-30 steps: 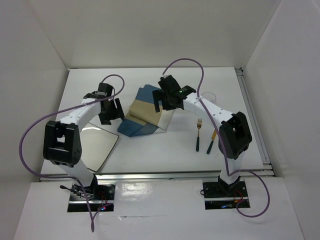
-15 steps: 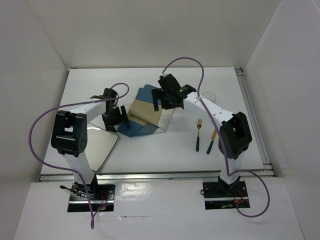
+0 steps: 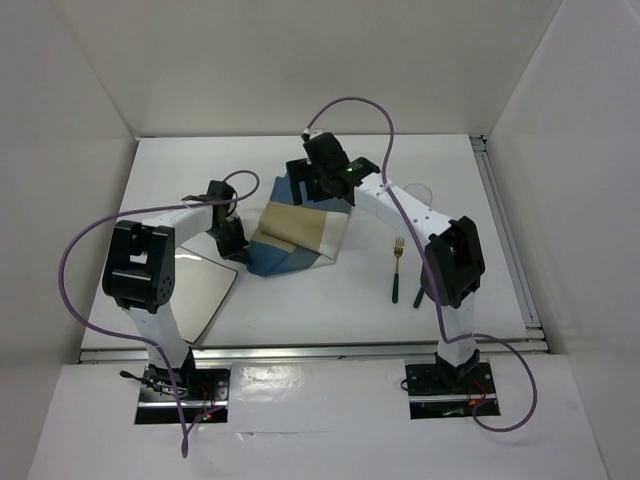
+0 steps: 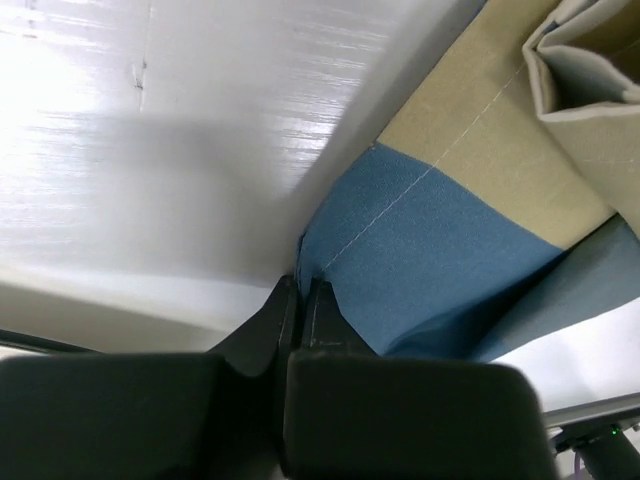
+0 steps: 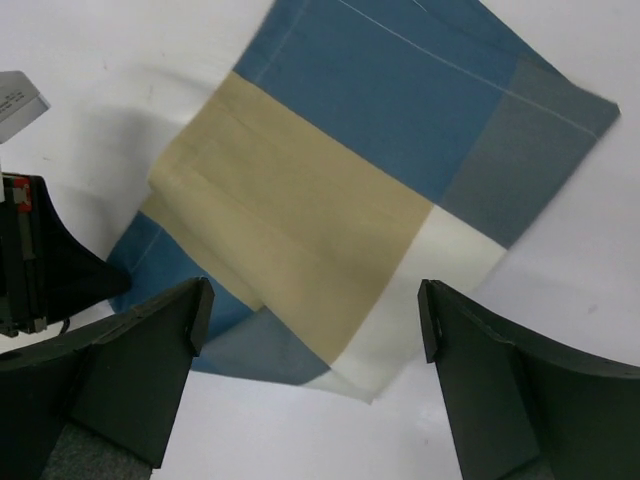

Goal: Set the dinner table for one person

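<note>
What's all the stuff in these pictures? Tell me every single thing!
large matte-white dinner table: one, white, under everything
folded blue-and-tan cloth placemat: one, blue, tan and white, table's middle
small white square plate: one, white, near left
dark-handled gold fork: one, right of the placemat
second dark-tipped utensil: one, mostly hidden behind right arm
clear round glass: one, see-through, far right
left end effector: one, black, shut on the placemat's blue corner
right end effector: one, black, open above the placemat
</note>
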Available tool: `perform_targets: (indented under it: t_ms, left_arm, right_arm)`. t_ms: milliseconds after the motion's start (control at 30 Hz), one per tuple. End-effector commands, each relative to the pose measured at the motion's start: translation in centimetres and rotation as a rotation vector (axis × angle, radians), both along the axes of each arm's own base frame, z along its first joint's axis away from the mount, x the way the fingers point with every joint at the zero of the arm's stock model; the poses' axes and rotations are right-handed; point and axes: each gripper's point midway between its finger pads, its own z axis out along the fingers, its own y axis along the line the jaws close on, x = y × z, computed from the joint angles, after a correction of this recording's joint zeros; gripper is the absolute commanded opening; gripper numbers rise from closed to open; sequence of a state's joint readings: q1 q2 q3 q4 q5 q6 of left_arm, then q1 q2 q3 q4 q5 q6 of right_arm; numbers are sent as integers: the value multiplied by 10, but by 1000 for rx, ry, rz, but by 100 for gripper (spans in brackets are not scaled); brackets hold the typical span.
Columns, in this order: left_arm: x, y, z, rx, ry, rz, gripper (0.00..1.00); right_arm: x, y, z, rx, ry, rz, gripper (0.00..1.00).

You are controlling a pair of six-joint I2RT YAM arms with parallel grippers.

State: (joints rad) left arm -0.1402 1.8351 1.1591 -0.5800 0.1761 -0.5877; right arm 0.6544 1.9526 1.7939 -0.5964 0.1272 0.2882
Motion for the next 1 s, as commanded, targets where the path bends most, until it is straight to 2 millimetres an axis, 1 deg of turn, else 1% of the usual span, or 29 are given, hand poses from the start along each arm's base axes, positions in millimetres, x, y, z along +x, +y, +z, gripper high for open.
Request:
perform_targets:
  t_ms: [0,33,67,100,133,167,200,233,267,300,333,367,400,433,467,500,533,567,600,667,733,767,833,867,900,933,967]
  left_arm:
    - [7,-5,13,-27,-33,2,0]
    - [6,-8,14,-44,-30,-3,0]
    - [9,-6,20,-52,-44,-6,0]
    - [10,-8,24,-62,-52,-9,0]
    - [12,-12,28,-87,-62,-27,0]
    - [10,-14,34,-100,-68,-31,0]
    - [12,-13,43,-115,-88,-25,0]
    - [12,-15,47,-131,-97,-30,0]
    - [11,-19,52,-156,-103,-38,0]
    - [11,-21,53,-168,-102,-42,0]
    - [15,-20,62,-179,-128,-47,0]
    - [14,-21,62,-188,-127,-50,0]
    - [11,-23,67,-202,-124,-55,0]
    - [11,-25,67,-211,-123,-57,0]
    - [11,-25,67,-211,-123,-57,0]
    - [10,-26,72,-222,-132,-62,0]
    - [10,-26,72,-222,-132,-62,0]
    - [10,-26,72,-222,-132,-62,0]
    - [8,-26,71,-221,-123,-61,0]
    - [11,-26,74,-219,-135,-70,0]
    - [11,-28,78,-229,-144,-74,0]
    - [11,-28,78,-229,-144,-74,0]
    - [10,-29,82,-238,-152,-78,0]
    - [8,-29,81,-237,-143,-77,0]
    - [8,-29,81,-237,-143,-77,0]
    - [8,-30,82,-246,-142,-80,0]
    - [8,-30,82,-246,-142,-80,0]
  right_arm:
    - [15,36,6,14,-90,95,91]
    - [15,45,7,16,-106,116,89]
    - [14,50,2,9,-109,132,87]
    - [18,53,-2,8,-125,140,85]
    - [10,59,-15,-16,-123,175,83]
    - [5,63,-19,-25,-135,187,83]
    - [9,66,-9,4,-187,190,83]
    - [3,70,-11,19,-195,207,83]
    - [-5,65,-30,8,-170,216,83]
    - [-9,66,-33,25,-171,232,83]
    - [-7,67,-31,40,-203,236,83]
    - [-13,64,-40,37,-191,244,83]
    - [-13,64,-42,39,-193,244,82]
    - [-11,67,-44,43,-202,256,82]
    - [-17,70,-53,33,-186,268,82]
    - [-15,71,-57,27,-191,273,82]
    - [-16,75,-60,17,-194,270,82]
    - [-12,75,-68,4,-193,258,82]
    - [-13,79,-70,0,-197,259,82]
    - [-6,78,-79,-18,-201,237,82]
    - [1,75,-83,-29,-209,189,79]
    - [2,73,-92,-48,-199,179,78]
    - [8,71,-91,-55,-211,143,69]
    - [10,72,-94,-56,-210,143,64]
    - [10,72,-101,-64,-201,144,60]
    - [11,76,-95,-51,-208,150,54]
    - [9,80,-97,-44,-194,168,54]
